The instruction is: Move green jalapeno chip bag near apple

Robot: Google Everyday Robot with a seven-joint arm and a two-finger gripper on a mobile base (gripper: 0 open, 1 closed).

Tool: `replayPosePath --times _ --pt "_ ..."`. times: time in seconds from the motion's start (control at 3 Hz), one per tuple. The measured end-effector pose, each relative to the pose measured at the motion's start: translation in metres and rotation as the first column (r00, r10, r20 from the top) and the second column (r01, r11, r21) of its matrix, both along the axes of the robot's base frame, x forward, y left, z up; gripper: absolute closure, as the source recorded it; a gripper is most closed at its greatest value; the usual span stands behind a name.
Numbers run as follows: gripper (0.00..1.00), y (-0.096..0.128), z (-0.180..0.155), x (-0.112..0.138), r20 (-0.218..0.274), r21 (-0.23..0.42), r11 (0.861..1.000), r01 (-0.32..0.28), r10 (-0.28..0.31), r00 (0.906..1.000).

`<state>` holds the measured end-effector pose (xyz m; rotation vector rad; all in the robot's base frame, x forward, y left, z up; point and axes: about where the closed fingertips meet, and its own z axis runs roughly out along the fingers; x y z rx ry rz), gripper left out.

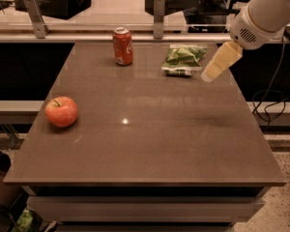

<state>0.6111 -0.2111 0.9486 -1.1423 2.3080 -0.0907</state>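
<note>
While hovering just beside green jalapeno chip bag (183, 58), claw (209, 74) holds nothing (opening: cannot tell).

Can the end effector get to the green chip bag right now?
Probably yes: the end effector hangs just beside the chip bag with nothing between them; the soda can stands on the bag's far side.

Table (150, 144): apple (61, 111) left; soda can (123, 46), green jalapeno chip bag (182, 59) rear; end effector (212, 70) over right rear.
</note>
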Motion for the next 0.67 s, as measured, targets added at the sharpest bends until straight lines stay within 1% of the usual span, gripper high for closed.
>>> replayPosePath --times 0.33,0.67 --pt "0.0 -0.001 -0.014 0.034 0.027 0.112 0.993 0.026 -0.029 0.9992" --pt "0.0 0.009 -0.029 0.059 0.032 0.19 0.981 0.029 -0.035 0.9989"
